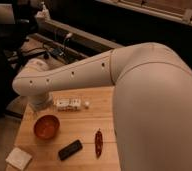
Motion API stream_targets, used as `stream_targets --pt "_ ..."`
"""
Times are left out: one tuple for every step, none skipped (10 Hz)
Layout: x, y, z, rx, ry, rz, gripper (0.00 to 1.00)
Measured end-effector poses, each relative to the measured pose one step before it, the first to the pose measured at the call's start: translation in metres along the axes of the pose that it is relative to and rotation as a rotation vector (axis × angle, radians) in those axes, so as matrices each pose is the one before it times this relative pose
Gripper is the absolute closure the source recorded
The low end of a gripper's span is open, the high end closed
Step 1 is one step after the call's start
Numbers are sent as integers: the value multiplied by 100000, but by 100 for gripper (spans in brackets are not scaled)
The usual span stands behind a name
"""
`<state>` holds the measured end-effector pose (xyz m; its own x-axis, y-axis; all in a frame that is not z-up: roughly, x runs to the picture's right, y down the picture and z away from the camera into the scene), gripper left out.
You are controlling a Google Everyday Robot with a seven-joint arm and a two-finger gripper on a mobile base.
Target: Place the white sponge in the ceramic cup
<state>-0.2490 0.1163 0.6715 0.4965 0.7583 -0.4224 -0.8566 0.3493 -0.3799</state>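
The white sponge lies flat on the front left corner of the wooden table. The ceramic cup does not show; the arm's white elbow link covers the table's far left, where it would stand. My gripper is visible. It is below that link, at the table's back left, well away from the sponge. The arm's large white upper link fills the right side of the view.
A reddish-brown bowl stands just behind the sponge. A small white blocky strip lies behind the bowl, beside the arm. A black oblong object and a red chili pepper lie at the front middle. Dark chairs and cables lie beyond the table.
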Motion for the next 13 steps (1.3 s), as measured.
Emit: stream_targets --pt "229 2294 354 -122 -822 -7037 35" --pt "182 1924 386 298 -720 -6390 35" --pt "213 2055 395 89 -624 -6654 35" --pt "126 1217 323 2 -20 -3758 35" --pt "112 1669 715 340 -114 -6411 35" --pt "77 1812 769 -443 -188 -7248 35" --pt "18 2305 1035 -904 31 -7959 35" --pt "16 2049 1023 -965 414 -5991 35" --pt "74 1617 1160 -777 694 -4693 35" --pt "-72 1379 1004 -781 371 -3955 35" --pt "-321 1467 998 -641 442 -3761 35" --pt "-359 810 913 -53 444 -2261 35" --pt "-348 638 955 193 966 -776 35"
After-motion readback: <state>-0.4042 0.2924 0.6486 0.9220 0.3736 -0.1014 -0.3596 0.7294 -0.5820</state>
